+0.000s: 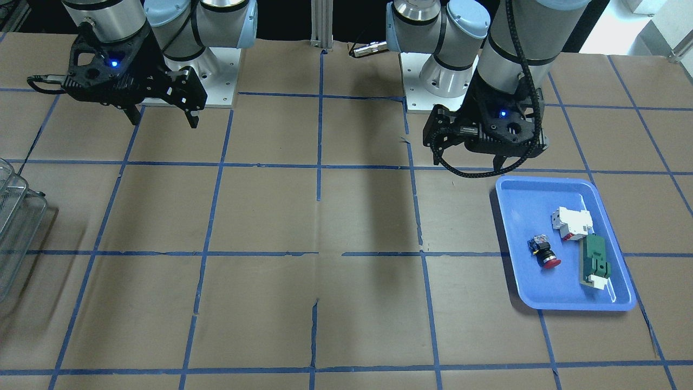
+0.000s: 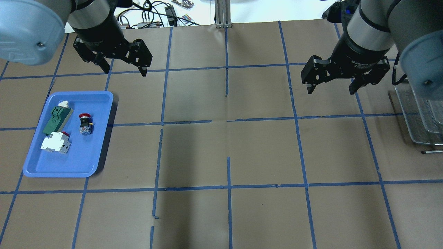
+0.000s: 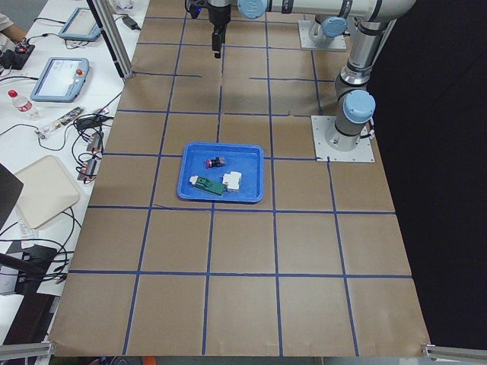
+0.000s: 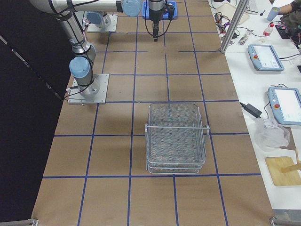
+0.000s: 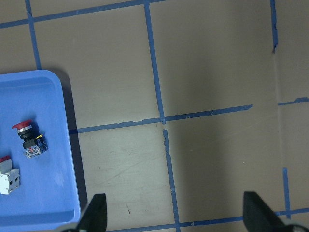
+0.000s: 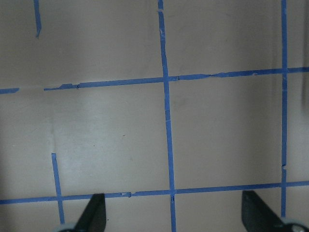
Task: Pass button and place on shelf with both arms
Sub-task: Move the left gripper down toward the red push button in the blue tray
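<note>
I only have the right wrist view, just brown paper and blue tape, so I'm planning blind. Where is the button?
Observer: The button lies on its side in the blue tray, at the left arm's end of the table, beside a white-and-red block.
Operator: Is anything gripped?
Observer: No. The left claw and the right claw are both open and empty, above the table.
Operator: And the drop-off?
Observer: The shelf stands on the table at the right arm's end, far from the tray.
</note>
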Controlling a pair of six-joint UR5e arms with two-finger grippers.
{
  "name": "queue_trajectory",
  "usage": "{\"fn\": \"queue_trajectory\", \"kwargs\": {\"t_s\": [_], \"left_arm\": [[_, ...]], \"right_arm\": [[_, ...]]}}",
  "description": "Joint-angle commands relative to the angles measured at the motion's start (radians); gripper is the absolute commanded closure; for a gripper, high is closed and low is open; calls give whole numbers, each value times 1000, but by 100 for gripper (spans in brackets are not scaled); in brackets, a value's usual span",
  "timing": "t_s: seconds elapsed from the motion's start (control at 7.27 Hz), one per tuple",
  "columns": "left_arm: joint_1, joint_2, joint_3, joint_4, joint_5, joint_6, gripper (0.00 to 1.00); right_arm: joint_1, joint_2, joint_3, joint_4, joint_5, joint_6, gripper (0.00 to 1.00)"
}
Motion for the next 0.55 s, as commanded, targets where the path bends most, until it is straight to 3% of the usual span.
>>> {"fn": "queue_trajectory", "kwargs": {"t_s": [0.0,0.14,0.41], "left_arm": [[5,0,-1,0,6,4,0],[22,6,-6,0,3,15,0],[167,-13,-38,11,11,24,0]], "right_arm": [[-3,0,1,0,-3,3,0],[0,0,1,1,-2,5,0],[0,0,1,0,-3,5,0]]}}
